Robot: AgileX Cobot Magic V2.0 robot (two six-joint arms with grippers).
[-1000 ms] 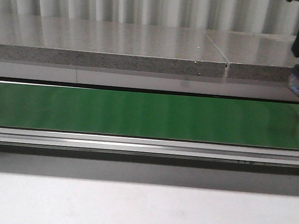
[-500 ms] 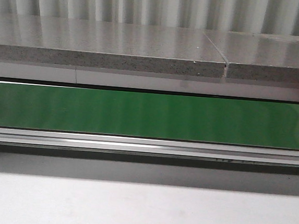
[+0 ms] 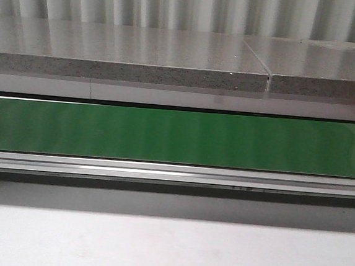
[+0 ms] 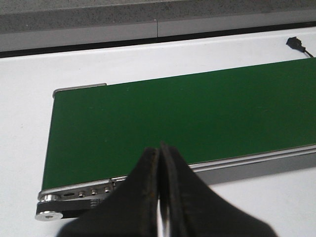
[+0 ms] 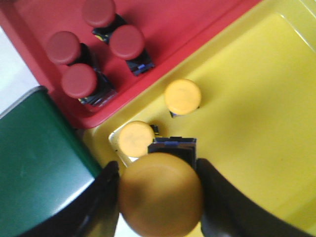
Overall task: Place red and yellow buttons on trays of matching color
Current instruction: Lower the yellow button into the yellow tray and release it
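Note:
In the right wrist view, my right gripper [image 5: 159, 195] is shut on a yellow button [image 5: 160, 192], held above the yellow tray [image 5: 247, 94]. Two more yellow buttons [image 5: 182, 97] [image 5: 136, 138] sit on that tray. Several red buttons [image 5: 127, 42] stand on the red tray [image 5: 173, 24] beside it. In the left wrist view, my left gripper [image 4: 159, 148] is shut with nothing in it, hovering over the near edge of the green conveyor belt [image 4: 187, 118]. Neither gripper shows in the front view.
The green belt [image 3: 177, 136] runs across the front view with a metal rail [image 3: 174, 172] in front and a grey stone shelf [image 3: 128, 54] behind. The belt's end [image 5: 34, 163] lies beside both trays. A black cable plug [image 4: 295, 43] lies on the white table.
The right arm, seen at the front view's right edge a second ago, has left that view. The belt and shelf look the same.

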